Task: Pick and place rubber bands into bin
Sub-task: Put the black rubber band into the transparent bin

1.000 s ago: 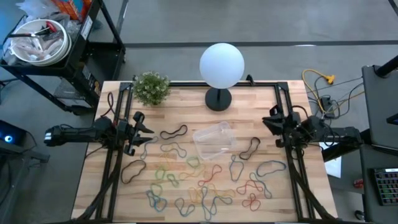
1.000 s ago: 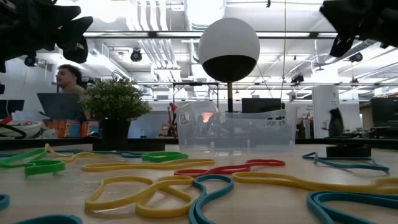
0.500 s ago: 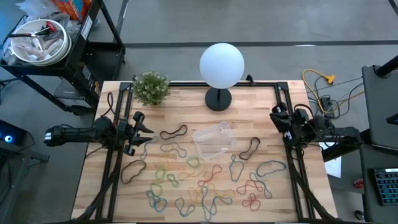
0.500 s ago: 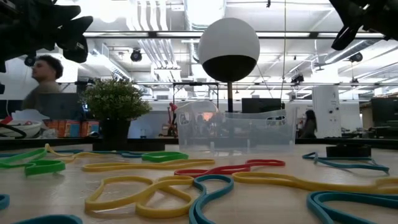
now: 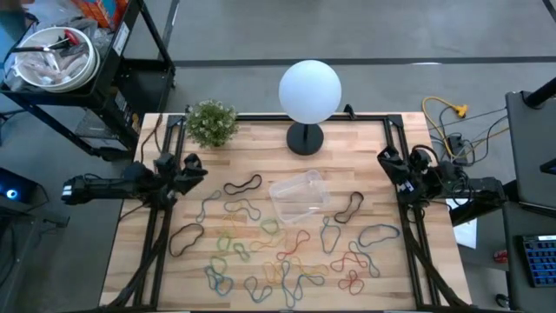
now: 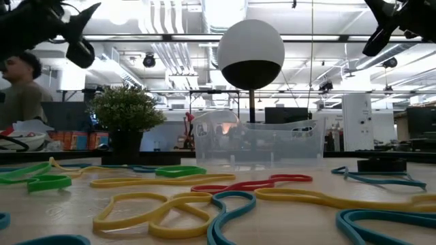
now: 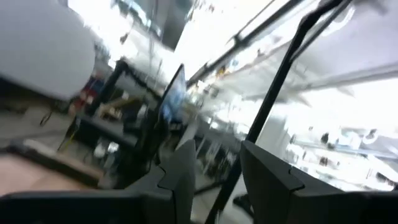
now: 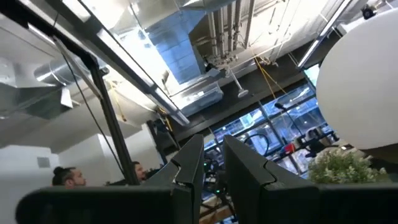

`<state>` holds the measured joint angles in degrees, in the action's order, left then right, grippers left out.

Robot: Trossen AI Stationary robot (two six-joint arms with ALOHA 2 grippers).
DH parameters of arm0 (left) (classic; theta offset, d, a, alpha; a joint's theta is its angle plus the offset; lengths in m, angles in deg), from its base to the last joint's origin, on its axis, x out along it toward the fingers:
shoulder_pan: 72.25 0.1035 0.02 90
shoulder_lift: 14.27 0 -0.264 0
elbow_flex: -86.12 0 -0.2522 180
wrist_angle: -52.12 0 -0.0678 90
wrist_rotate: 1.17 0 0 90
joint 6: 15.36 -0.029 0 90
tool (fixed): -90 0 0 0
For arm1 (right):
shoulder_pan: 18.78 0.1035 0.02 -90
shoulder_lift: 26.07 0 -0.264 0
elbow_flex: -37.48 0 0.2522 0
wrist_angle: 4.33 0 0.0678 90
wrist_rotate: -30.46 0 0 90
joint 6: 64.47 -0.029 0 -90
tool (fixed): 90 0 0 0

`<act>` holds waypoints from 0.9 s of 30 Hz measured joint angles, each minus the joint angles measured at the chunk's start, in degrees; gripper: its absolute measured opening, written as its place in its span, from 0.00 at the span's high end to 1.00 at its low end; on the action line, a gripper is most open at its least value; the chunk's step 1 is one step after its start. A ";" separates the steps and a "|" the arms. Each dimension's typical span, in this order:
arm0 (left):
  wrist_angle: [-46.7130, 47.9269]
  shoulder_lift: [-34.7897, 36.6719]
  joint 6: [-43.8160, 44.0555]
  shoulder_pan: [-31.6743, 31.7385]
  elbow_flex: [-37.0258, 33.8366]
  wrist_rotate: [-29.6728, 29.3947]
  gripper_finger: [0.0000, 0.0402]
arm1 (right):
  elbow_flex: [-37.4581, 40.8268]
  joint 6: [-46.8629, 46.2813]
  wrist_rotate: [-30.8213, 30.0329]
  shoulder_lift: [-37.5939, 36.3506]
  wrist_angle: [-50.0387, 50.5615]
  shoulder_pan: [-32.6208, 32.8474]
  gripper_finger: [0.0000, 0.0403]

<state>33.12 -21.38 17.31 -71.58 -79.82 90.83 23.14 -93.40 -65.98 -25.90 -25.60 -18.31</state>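
The left gripper (image 5: 193, 165) hangs empty, fingers slightly apart, at the table's left edge; the right gripper (image 5: 387, 161), narrow and empty, at the right edge; between them sits the bin (image 5: 300, 196); rubber bands (image 5: 287, 248) lie scattered around it.

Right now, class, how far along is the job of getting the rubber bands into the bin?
Done: nothing yet; the clear bin looks empty. In hand: nothing; the left gripper and right gripper sit raised at the table's edges, each showing a gap between its fingers, with no band in it. Left: all the rubber bands, scattered across the wood.
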 joint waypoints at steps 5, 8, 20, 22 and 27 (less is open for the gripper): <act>-5.06 0.00 -0.02 0.00 -0.02 -0.04 0.72 | 0.00 -0.09 0.19 0.48 0.35 0.00 0.86; -5.94 0.02 -0.02 0.00 -0.02 -0.03 0.72 | 0.01 -3.96 0.25 0.70 0.27 0.00 0.86; -5.92 -2.45 6.90 0.00 -0.02 -1.84 0.72 | 0.04 -11.39 2.43 5.75 -0.55 0.02 0.86; -5.79 -2.86 7.51 0.00 -0.02 -2.17 0.72 | -0.34 -11.61 2.43 7.50 -1.07 0.02 0.86; -5.80 -5.10 7.54 0.00 -0.02 -2.43 0.72 | -5.92 -8.68 4.80 14.87 -1.23 0.02 0.86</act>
<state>27.32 -26.48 24.85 -71.58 -79.84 88.40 17.22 -102.08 -61.18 -11.03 -26.83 -18.28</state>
